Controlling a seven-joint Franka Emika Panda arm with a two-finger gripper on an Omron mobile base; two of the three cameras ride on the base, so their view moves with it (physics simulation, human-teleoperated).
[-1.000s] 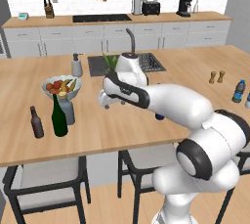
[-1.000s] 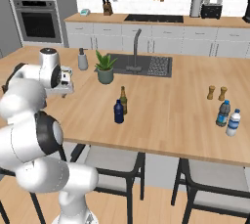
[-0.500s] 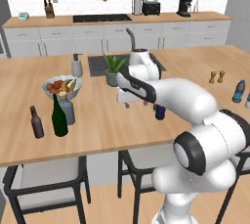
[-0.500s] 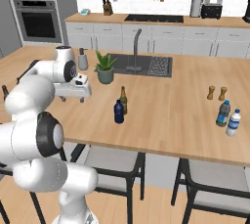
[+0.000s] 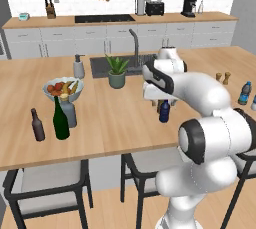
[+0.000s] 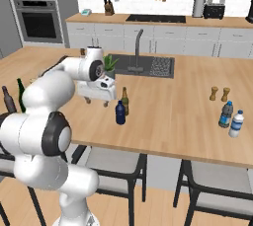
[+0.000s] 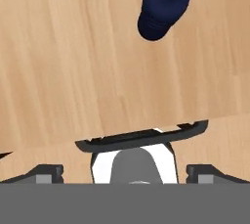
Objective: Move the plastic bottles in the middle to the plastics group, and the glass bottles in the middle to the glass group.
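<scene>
Gripper (image 6: 98,102) spread wide, holding nothing, hanging above the counter (image 6: 178,106) just beside the navy-blue bottle (image 6: 120,113), on the side away from the salt and pepper shakers (image 6: 219,94). In the hand view, navy-blue bottle (image 7: 163,5) seen from above, ahead of the fingertips and apart from them. Amber beer bottle (image 6: 125,101) touching or just behind the navy-blue bottle. Green wine bottle (image 5: 61,119) well apart from the navy-blue bottle, upright beside the small brown bottle (image 5: 37,125) and grey flask (image 5: 69,112). Light blue water bottle (image 6: 226,114) near the shakers
</scene>
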